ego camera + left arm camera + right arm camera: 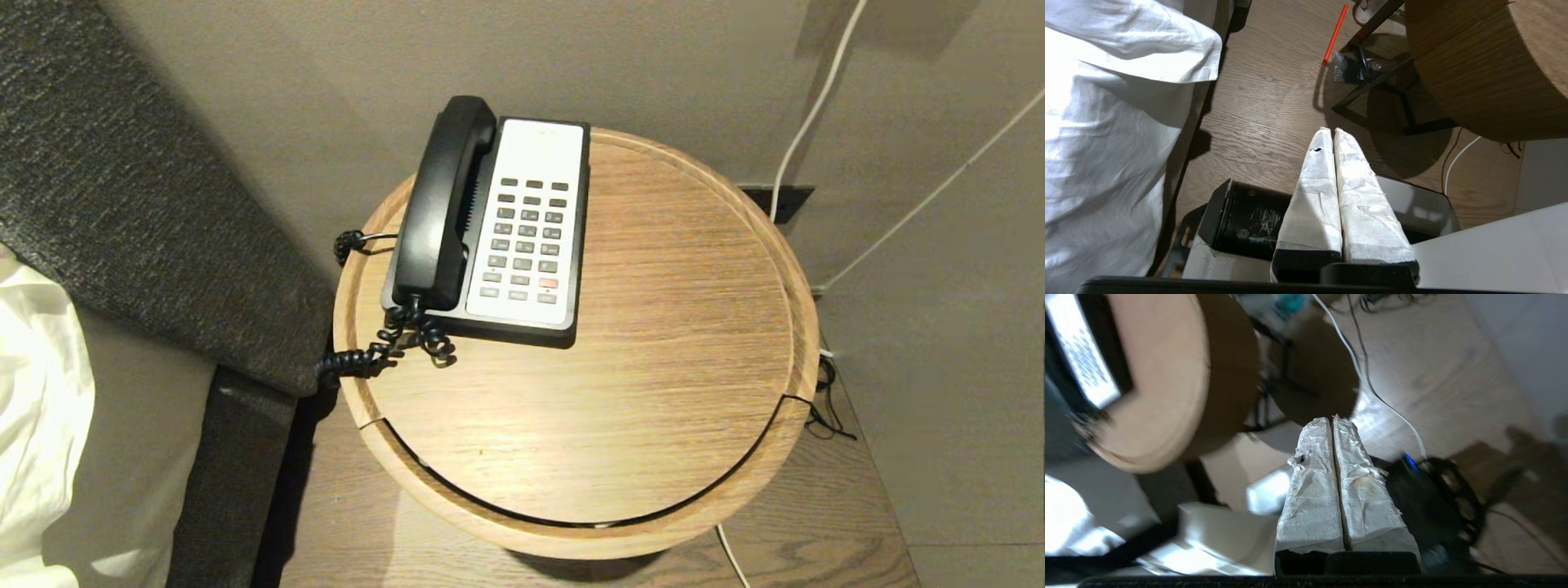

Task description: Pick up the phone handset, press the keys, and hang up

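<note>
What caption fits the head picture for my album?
Black phone handset resting in its cradle beside the keys on a round wooden table.

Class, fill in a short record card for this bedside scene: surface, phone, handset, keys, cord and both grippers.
surface: round wooden table
phone: black phone base at the table's far left
handset: phone handset resting in its cradle
keys: keys on white faceplate, untouched
cord: coiled cord hanging over the edge
left gripper: shut, empty, above floor
right gripper: shut, empty, beside table

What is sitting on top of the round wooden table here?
Only the black phone base with its white keypad faceplate; the phone handset rests in its cradle, coiled cord trailing over the table edge. Whatever lies under the phone is hidden.
</note>
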You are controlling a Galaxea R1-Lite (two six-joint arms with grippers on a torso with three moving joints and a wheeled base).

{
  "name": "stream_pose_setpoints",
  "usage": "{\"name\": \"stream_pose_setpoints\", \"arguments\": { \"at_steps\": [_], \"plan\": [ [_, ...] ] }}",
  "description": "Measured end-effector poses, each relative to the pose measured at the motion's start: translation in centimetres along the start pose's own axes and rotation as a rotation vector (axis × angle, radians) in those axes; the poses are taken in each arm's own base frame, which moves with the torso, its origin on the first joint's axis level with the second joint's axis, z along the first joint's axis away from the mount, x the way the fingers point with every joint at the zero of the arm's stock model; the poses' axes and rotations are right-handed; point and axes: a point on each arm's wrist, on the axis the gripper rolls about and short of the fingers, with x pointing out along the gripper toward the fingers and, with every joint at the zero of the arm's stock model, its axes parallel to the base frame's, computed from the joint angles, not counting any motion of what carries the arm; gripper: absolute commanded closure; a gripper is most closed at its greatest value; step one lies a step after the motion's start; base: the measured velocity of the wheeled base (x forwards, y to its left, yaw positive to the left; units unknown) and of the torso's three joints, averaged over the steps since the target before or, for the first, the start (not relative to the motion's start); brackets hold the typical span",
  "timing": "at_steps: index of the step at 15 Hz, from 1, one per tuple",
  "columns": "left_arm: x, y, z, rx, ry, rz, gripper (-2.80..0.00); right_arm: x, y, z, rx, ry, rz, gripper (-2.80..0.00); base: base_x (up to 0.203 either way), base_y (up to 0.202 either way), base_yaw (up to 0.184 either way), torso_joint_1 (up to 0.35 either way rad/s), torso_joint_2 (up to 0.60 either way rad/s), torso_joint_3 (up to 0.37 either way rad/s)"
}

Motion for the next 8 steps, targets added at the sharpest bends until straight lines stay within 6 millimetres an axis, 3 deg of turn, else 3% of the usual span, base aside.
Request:
{"name": "stream_pose_setpoints", "arguments": {
  "at_steps": [2, 8],
  "plan": [
    [0.2, 0.2, -0.6, 0.001, -0.001, 0.001, 0.00, -0.4, -1.3, -2.5, -0.007, -0.012, -0.005, 0.00, 0.000, 0.000, 0.000, 0.000, 0.00, 0.000],
    [0.7, 0.6, -1.5, 0.002, 0.016, 0.007, 0.00, -1.0, -2.3, -6.1, -0.073, -0.061, -0.016, 0.00, 0.000, 0.000, 0.000, 0.000, 0.00, 0.000]
  ]
}}
